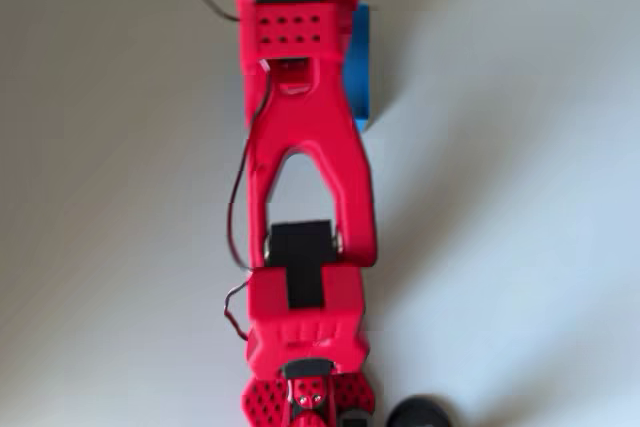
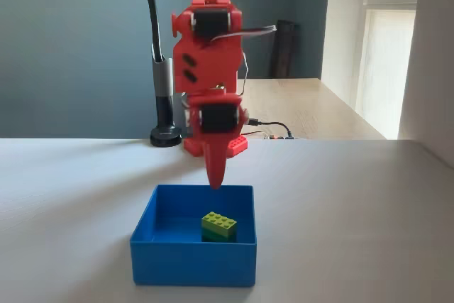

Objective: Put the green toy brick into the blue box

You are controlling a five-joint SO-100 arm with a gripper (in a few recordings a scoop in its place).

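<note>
Fixed view from the front shows the gripper (image 2: 216, 175) as a red point that hangs downward, its tip just above the back wall of the blue box (image 2: 191, 264). The fingers look pressed together into one narrow wedge, with no gap visible between them and nothing held in them. Behind and above it rises the red arm (image 2: 209, 69), with black motor blocks and thin wires at its side. Under the tip, the green toy brick (image 2: 218, 226) lies on the floor of the box, a little right of the middle, apart from the walls. It is a small brick, bright lime-green on the top with two rows of four round studs, and its front side looks darker, more grey-green. It lies flat with the studs up, turned a little so that one corner points to the camera. The box is square, bright blue, with low thin walls and a flat floor, and it is several times wider than the brick. It stands on a pale table (image 2: 355, 211). In the overhead view the red arm (image 1: 300, 147) stretches over the table (image 1: 120, 197) and covers nearly all of the box, so that just a blue strip (image 1: 362, 67) shows at its right side. Behind the arm in the fixed view, a black lamp stand (image 2: 164, 104) stands on a round foot.
</note>
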